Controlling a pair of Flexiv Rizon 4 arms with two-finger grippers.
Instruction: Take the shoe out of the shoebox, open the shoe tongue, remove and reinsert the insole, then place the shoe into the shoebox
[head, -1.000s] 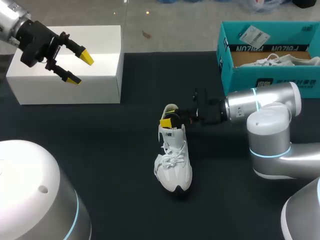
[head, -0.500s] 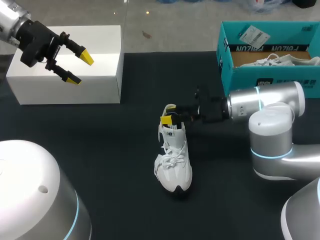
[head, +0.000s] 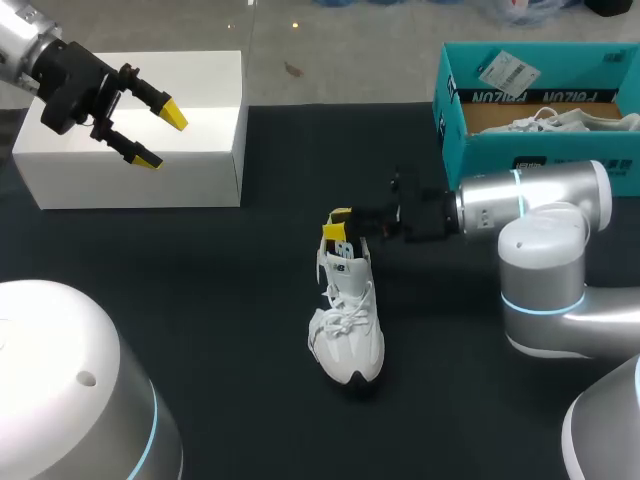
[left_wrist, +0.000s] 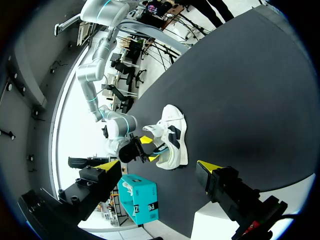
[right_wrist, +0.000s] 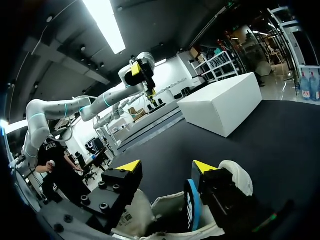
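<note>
Shoe: it lies out of the shoebox on the dark worktop (head: 200, 300), a white trainer (head: 348, 320) with its toe towards the robot and its heel opening towards the far side, so the opening is easy to reach from the right
Shoebox: the teal one (head: 480, 150) stands at the far right corner, well apart from the shoe, with a second white shoe (head: 560, 120) lying in it
Right gripper: it (head: 337, 224) comes in low from the right and sits right at the shoe's heel opening; from where I stand I cannot tell whether it has hold of anything
Insole: in the right wrist view a blue edge (right_wrist: 190, 210) stands up inside the opening, which I take for the insole, beside white lining or tongue
Left gripper: it (head: 161, 137) hangs above the white box (head: 200, 170) at the far left, spread wide and holding nothing, seemingly parked out of the way
Step in hand: I judge it to be the work at the tongue or insole, with putting the shoe back in the box yet to come
Risk: nothing holds the light shoe down, so a pull at the heel could drag it across the worktop
</note>
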